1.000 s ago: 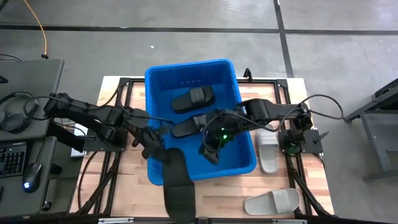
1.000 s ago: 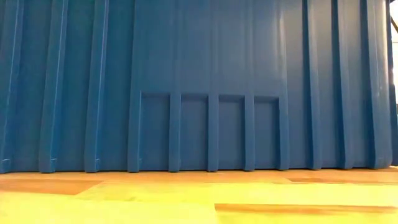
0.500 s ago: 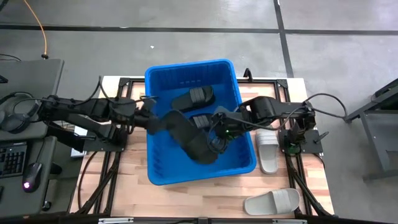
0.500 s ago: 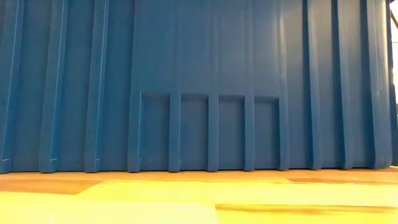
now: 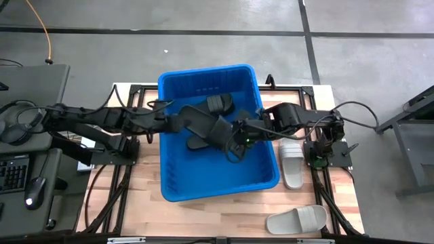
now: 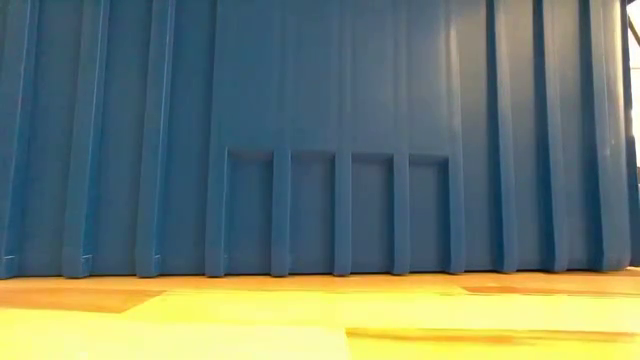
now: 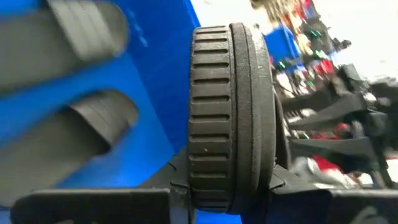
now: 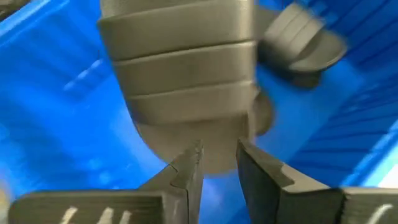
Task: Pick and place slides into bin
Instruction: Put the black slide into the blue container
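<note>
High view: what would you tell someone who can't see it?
Two robot arms reach into a big blue bin on a wooden table, handling black sandals. Two grey sandals lie outside on the right.

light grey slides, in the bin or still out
Still out: both light grey slides lie on the table right of the bin; only black ones are inside.

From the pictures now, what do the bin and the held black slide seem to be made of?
The bin looks like moulded plastic: glossy blue, ribbed walls. The black slide in the left gripper looks like matte rubber or foam, its sole edge grooved.
</note>
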